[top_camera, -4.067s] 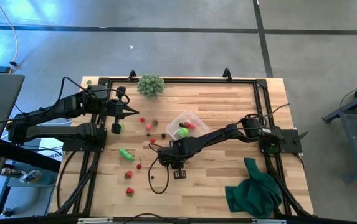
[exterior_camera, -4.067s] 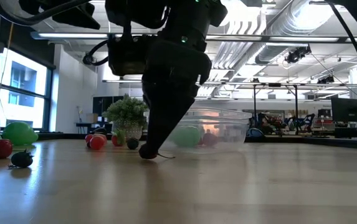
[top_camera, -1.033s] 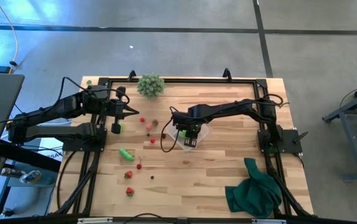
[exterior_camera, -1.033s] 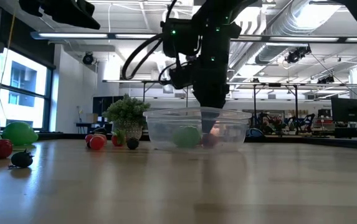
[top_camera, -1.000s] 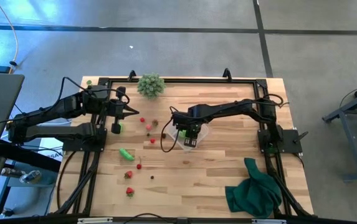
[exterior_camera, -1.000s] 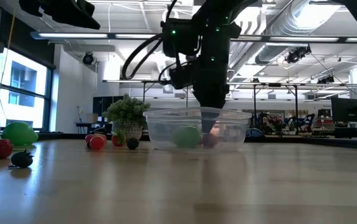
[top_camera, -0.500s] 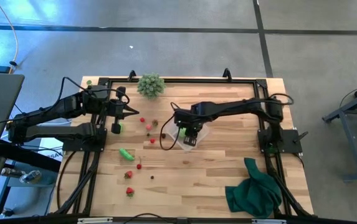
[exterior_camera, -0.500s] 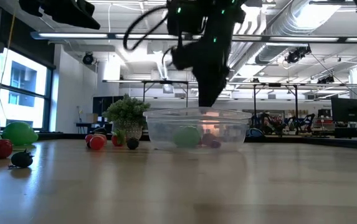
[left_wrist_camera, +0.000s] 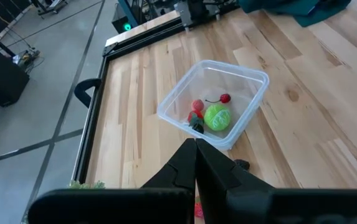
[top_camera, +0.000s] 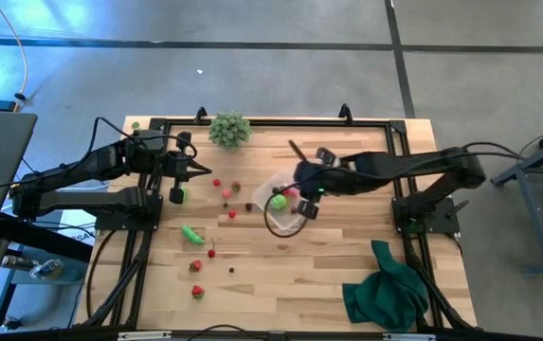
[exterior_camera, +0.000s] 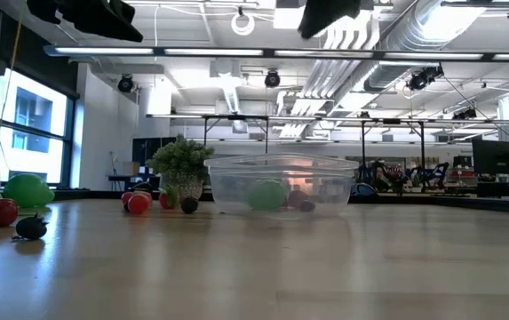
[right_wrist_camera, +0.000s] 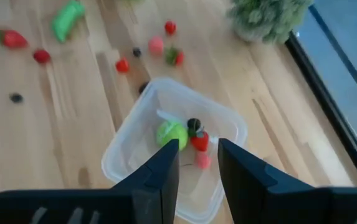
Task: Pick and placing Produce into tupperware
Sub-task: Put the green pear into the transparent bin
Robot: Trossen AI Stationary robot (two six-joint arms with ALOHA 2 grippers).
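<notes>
The clear tupperware [right_wrist_camera: 172, 149] sits on the wooden table near its middle [top_camera: 280, 189]. It holds a green round piece [right_wrist_camera: 172, 132], a red one [right_wrist_camera: 200, 142] and a small dark one [right_wrist_camera: 194, 124]. More produce lies loose to its left, among it a green oblong piece [top_camera: 191, 234] and red berries [top_camera: 226, 192]. My right gripper [right_wrist_camera: 197, 168] hangs high above the tupperware's right side [top_camera: 299, 188], open, with nothing between its fingers. My left gripper [top_camera: 200, 170] waits shut over the table's left part, pointing at the tupperware [left_wrist_camera: 215, 102].
A pale green bushy clump [top_camera: 228, 128] stands at the far edge. A dark green cloth [top_camera: 385, 289] lies heaped at the near right corner. A black frame rail [top_camera: 271, 123] borders the tabletop. Bare wood lies in front of the tupperware [exterior_camera: 281, 185].
My right gripper has risen out of the tupperware, moved toward the table's far edge and tipped from pointing steeply down to a slant. It has left the low view almost entirely. The produce stays in the tupperware, which has not moved.
</notes>
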